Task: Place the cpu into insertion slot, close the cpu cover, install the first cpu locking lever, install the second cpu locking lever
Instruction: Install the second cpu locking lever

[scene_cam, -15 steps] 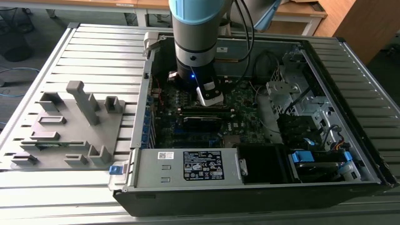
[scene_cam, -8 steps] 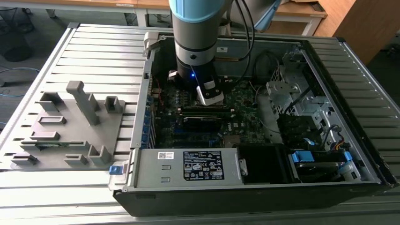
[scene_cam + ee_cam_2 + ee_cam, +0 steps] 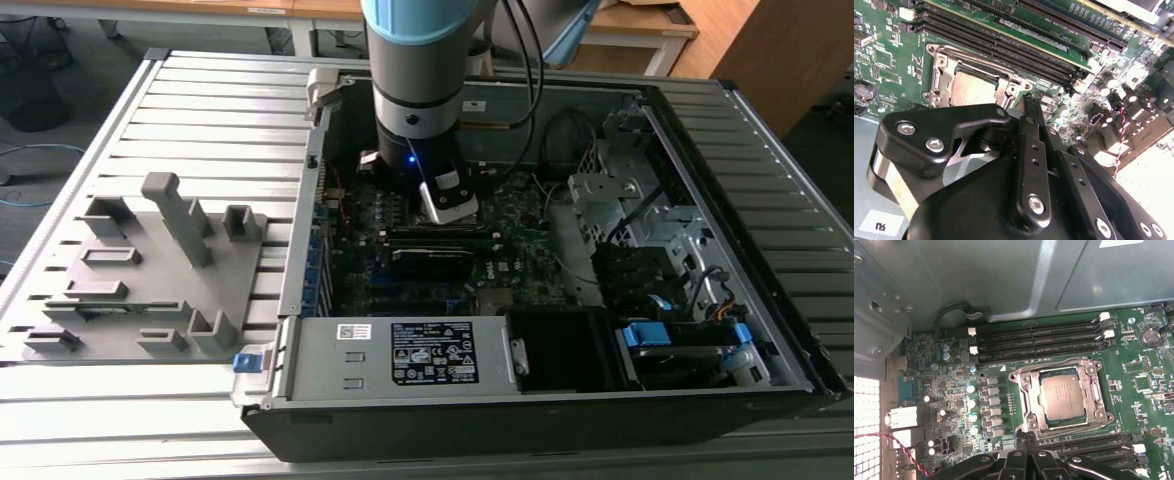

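The cpu [image 3: 1063,397] [image 3: 971,90], a dull silver square, lies flat in the insertion slot [image 3: 1016,377] on the green motherboard. The cpu cover [image 3: 1027,396] [image 3: 979,57], a silvery frame, lies down flat around the chip. Thin metal levers run along the socket's sides; whether they are latched I cannot tell. My gripper [image 3: 1025,436] [image 3: 1029,104] is shut with nothing between its black fingers, its tip just off one corner of the socket. In the exterior view the gripper [image 3: 447,205] reaches down into the open computer case.
Long black memory slots [image 3: 1039,342] run beside the socket on two sides. Capacitors [image 3: 971,405] and a red-black twisted wire [image 3: 884,440] lie close by. The case wall [image 3: 1004,280] rises behind. A grey fixture tray [image 3: 147,270] sits on the exterior view's left, a drive cage [image 3: 627,200] on its right.
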Robot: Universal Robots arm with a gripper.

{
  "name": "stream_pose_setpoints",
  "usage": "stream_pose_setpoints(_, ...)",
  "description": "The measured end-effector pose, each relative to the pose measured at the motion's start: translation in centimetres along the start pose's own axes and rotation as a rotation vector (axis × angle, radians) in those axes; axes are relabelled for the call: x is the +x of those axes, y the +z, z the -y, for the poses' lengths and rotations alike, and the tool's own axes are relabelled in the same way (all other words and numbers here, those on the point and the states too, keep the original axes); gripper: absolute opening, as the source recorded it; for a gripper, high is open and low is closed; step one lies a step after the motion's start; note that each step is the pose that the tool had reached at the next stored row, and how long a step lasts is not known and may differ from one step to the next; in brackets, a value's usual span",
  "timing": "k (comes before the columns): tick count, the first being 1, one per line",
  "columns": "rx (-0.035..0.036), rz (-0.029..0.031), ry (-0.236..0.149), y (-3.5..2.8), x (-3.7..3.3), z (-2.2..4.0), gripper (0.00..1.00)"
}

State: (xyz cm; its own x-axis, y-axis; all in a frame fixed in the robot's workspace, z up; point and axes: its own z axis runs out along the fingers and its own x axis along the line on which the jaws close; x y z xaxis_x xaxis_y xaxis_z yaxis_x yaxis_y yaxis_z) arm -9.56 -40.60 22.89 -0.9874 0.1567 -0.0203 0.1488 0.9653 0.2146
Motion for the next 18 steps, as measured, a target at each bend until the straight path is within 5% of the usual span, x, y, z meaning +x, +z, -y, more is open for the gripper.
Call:
stream_pose_setpoints(6,0.0326,0.0049,-0.002,0.11,0.07,-0.50,0.11)
stream_pose_setpoints(14,0.0409,0.0061,-0.002,0.42,0.24,-1.86,0.11)
stream_pose_setpoints(18,0.0636,0.0096,-0.004,0.59,0.24,-2.31,0.11)
